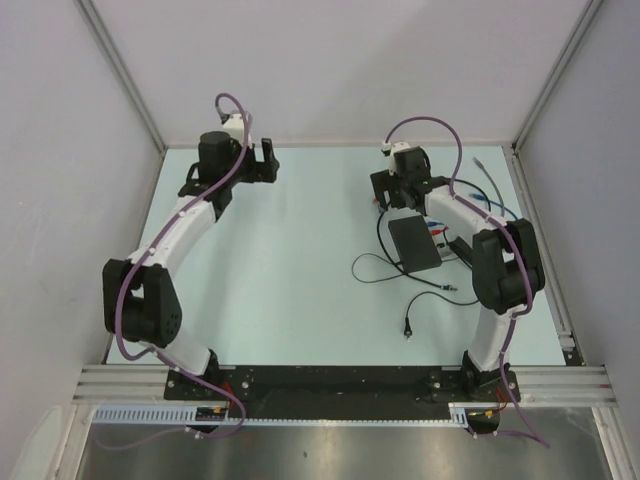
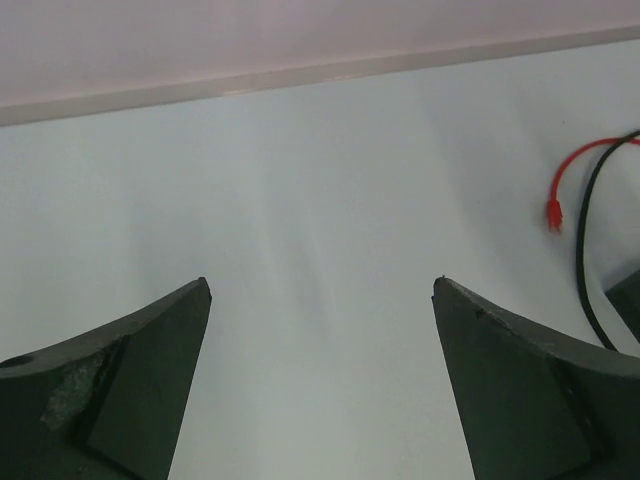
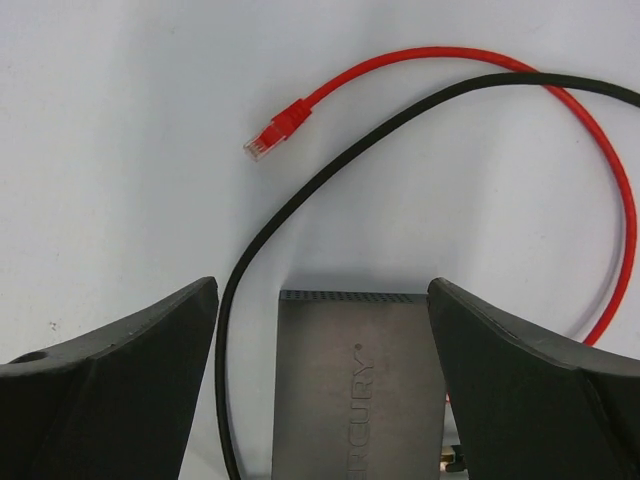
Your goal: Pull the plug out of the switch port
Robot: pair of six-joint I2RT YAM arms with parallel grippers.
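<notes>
Nearby, red plug loose, black lead beside switch, both end effectors apart.

A thin black lead trails over the pale desk toward the near edge, right of the middle (its free end, a small dark connector, lies loose). Near the far right corner lie a grey cable and a blue one.
</notes>
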